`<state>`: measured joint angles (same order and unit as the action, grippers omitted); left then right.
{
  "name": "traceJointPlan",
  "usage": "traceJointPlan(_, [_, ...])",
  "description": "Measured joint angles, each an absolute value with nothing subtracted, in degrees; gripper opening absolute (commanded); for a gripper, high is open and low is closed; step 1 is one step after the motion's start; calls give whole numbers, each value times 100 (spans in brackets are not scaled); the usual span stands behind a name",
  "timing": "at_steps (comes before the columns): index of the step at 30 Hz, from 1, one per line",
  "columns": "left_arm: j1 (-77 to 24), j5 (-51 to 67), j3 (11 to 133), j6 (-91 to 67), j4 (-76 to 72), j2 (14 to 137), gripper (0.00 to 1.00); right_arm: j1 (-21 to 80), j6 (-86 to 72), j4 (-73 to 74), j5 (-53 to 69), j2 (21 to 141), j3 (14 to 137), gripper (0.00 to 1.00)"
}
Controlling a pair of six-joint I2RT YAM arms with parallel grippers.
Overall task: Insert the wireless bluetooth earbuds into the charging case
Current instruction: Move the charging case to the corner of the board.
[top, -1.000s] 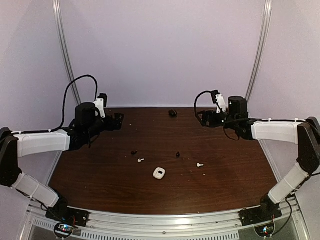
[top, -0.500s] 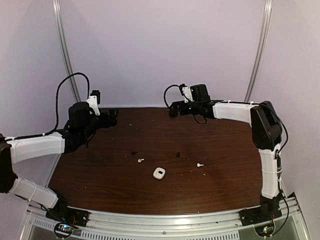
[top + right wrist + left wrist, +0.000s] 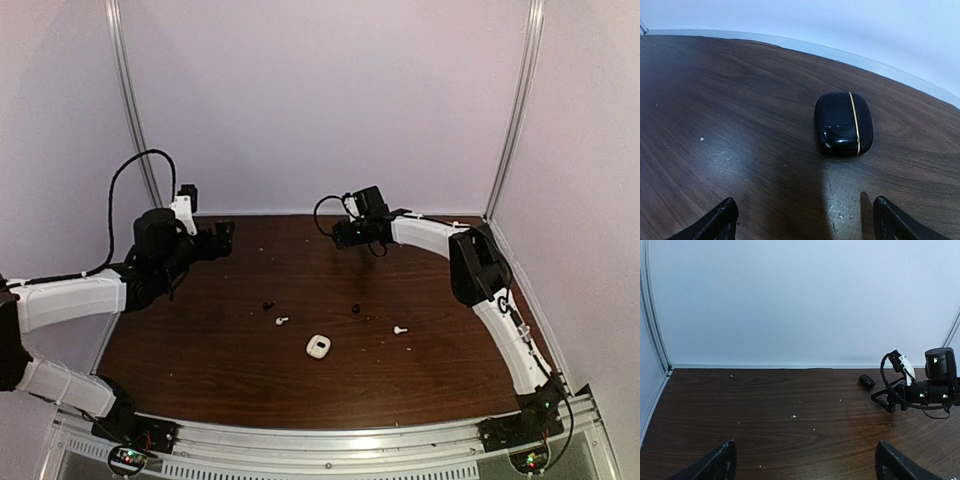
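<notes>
the tabletop [image 3: 300, 380] is dark brown wood-grain laminate, marked with scattered pale specks [image 3: 794, 416]. plain pale wall panels [image 3: 330, 100] enclose it at the back and on both sides. two metal uprights [image 3: 127, 100] stand at the rear corners. a metal rail [image 3: 330, 440] runs along the near edge. lighting is even and diffuse.

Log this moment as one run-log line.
right gripper: open, short of closed black case | left gripper: open, empty | earbuds: four loose, none cased | white case: untouched

Black case [image 3: 842, 125] shut, back edge — white case [image 3: 318, 346], four earbuds [image 3: 281, 321] loose mid-table.
</notes>
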<state>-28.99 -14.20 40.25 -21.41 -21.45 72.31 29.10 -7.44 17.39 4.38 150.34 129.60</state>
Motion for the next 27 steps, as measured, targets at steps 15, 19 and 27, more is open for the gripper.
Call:
traceJointPlan(15, [-2899, -1437, 4025, -2137, -2086, 7078, 98, 2633, -801, 1599, 292, 15860, 14221, 75])
traceJointPlan(19, [-2899, -1437, 4029, -2134, -2093, 7039, 97, 2613, -860, 1389, 287, 15863, 14245, 75])
traceJointPlan(27, [-2899, -1415, 4901, -2093, -1686, 8086, 98, 2526, -1393, 978, 943, 15941, 14247, 75])
